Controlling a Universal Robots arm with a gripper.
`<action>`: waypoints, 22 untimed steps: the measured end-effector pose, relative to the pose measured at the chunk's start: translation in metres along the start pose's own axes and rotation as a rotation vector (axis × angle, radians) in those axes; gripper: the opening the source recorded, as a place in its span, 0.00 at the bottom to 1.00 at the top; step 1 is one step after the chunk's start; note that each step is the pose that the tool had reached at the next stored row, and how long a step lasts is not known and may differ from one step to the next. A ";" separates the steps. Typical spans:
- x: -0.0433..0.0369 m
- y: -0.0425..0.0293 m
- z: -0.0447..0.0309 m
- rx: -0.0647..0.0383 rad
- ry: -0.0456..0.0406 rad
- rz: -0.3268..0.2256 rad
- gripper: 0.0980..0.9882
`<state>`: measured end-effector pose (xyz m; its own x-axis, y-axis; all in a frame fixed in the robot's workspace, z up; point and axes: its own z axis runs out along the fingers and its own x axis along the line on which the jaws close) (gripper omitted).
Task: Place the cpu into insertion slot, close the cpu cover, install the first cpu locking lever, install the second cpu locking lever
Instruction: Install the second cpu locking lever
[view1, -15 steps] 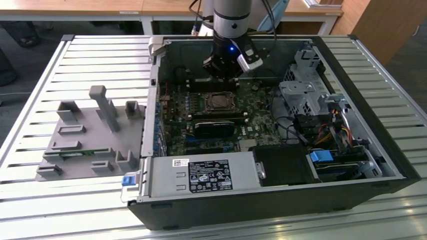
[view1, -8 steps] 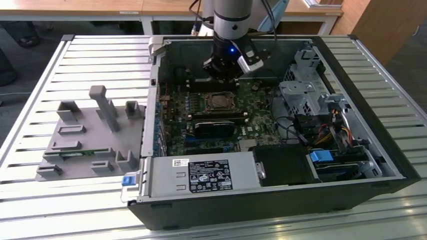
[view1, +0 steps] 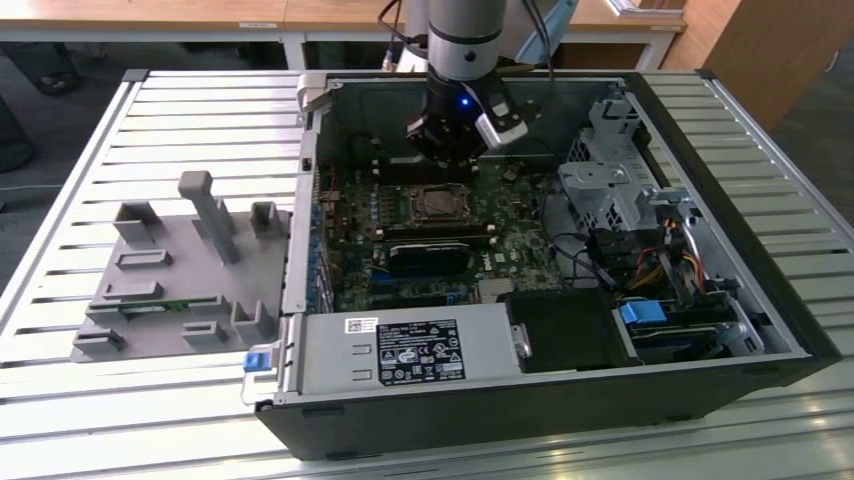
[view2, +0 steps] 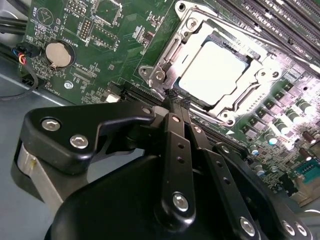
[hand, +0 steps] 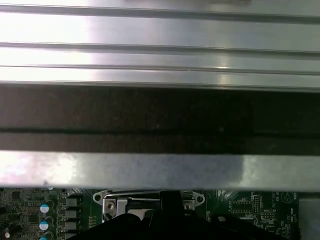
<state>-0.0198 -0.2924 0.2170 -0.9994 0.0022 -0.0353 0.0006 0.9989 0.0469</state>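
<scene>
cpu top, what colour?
Dull silver-grey metal, glaring pale under the light; the cpu shows best in the second wrist view.

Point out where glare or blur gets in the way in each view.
In the second wrist view, strong glare washes out the cpu top and the board toward the edge beyond it, while the gripper stays dark. In the first wrist view, bright soft bands of the metal case wall are blurred. In the exterior view, lighting is even and the insertion slot reads dark.
</scene>
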 end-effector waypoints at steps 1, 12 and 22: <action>0.0000 -0.0004 0.0000 0.000 0.0000 0.000 0.01; -0.0001 -0.0080 -0.0004 0.000 0.0000 0.000 0.01; -0.0001 -0.0221 -0.0011 0.000 0.0000 0.000 0.01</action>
<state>-0.0197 -0.3146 0.2170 -0.9994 0.0023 -0.0353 0.0006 0.9989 0.0468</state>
